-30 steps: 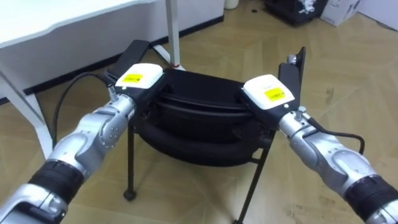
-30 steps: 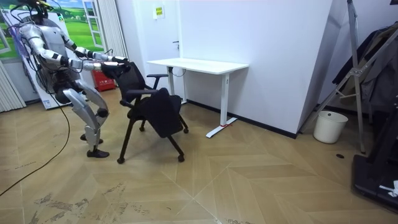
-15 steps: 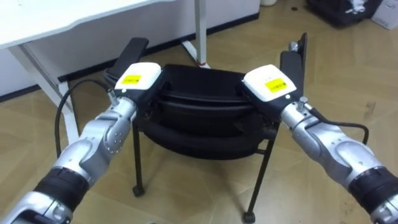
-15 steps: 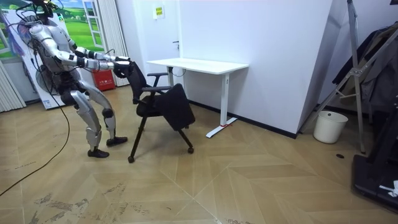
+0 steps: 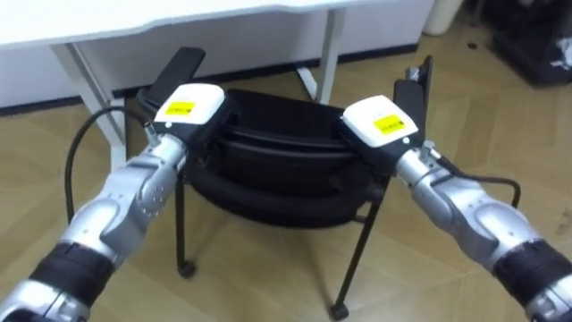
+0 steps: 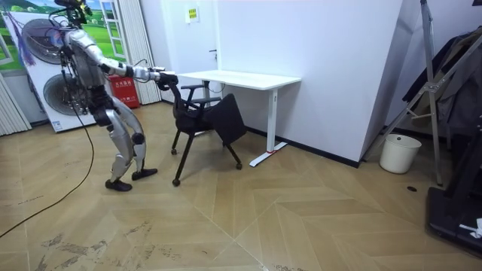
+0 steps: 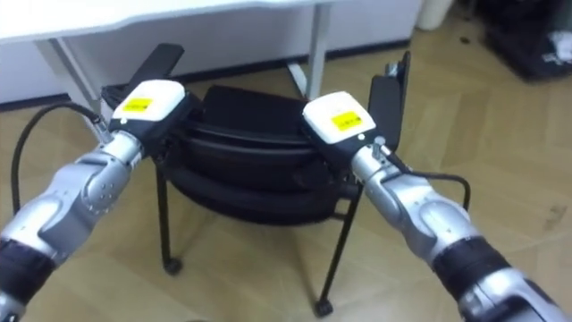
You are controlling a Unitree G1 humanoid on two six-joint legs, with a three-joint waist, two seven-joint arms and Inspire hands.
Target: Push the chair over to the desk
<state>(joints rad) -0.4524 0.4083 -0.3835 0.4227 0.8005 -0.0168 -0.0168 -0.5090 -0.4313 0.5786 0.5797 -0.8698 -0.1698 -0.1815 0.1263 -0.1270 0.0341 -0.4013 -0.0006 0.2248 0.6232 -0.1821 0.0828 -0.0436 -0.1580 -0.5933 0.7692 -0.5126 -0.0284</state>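
The chair [image 5: 277, 174] stands on the wooden floor [image 5: 268, 286] close in front of the white desk [image 5: 134, 22], its seat turned toward the desk and its backrest [image 5: 286, 134] toward the robot. In the room view the robot stands behind it, leaning forward with both arms stretched out. The left hand [image 5: 189, 109] rests on the left end of the backrest's top edge and the right hand [image 5: 380, 125] on the right end. The back of each hand covers its fingers, so it cannot be told whether they curl over the edge or lie flat against it. The chair looks light: a thin dark metal frame, a padded seat and back, and slim legs [image 5: 181, 224] that seem to end in small casters, so it should roll readily on the smooth floor. The frame looks stiff, though the padding may give a little under pressure. The two ends of the backrest's top edge are a sound hold, since even force on both sides keeps the chair from turning. Pushed that high, it could tip forward if a caster catches. The raised armrests [image 5: 174, 73] may strike the desk's edge or leg.
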